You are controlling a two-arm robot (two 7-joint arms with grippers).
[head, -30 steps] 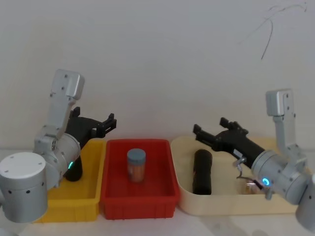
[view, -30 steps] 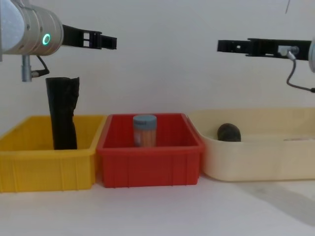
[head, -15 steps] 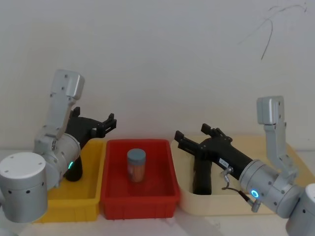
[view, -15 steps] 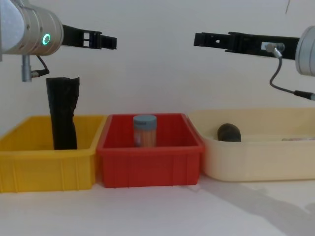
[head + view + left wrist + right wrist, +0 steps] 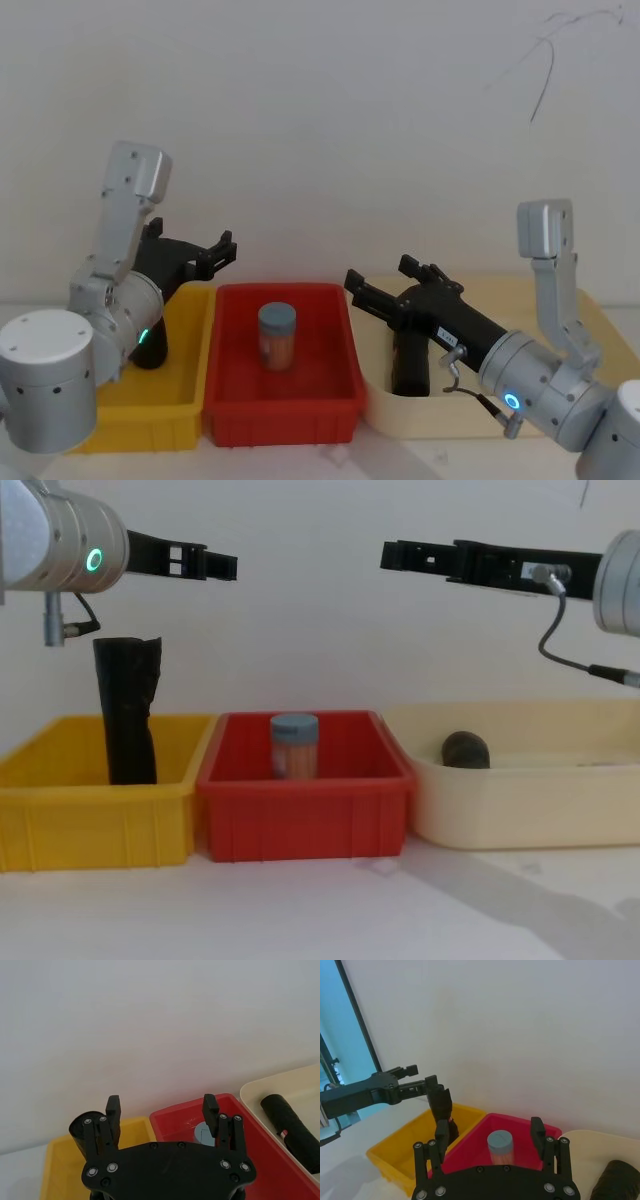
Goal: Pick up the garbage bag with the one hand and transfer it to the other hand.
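Two grippers are hanging in the air with nothing in them. On the left, the black slim-fingered gripper with the green-cyan ring light (image 5: pixel 215 564) is holding high above the yellow plastic bin (image 5: pixel 95 815), jaws spread, beside the ragged-topped black roll (image 5: pixel 128 723). Past the red plastic bin (image 5: pixel 305 815), the blue-ringed black gripper (image 5: pixel 356 292) is sliding leftward, jaws spread, and is now hovering over the red bin's edge. The smooth matte black garbage bag roll (image 5: pixel 409 365) is lying untouched in the cream tray (image 5: pixel 520 810), so no pickup looks begun.
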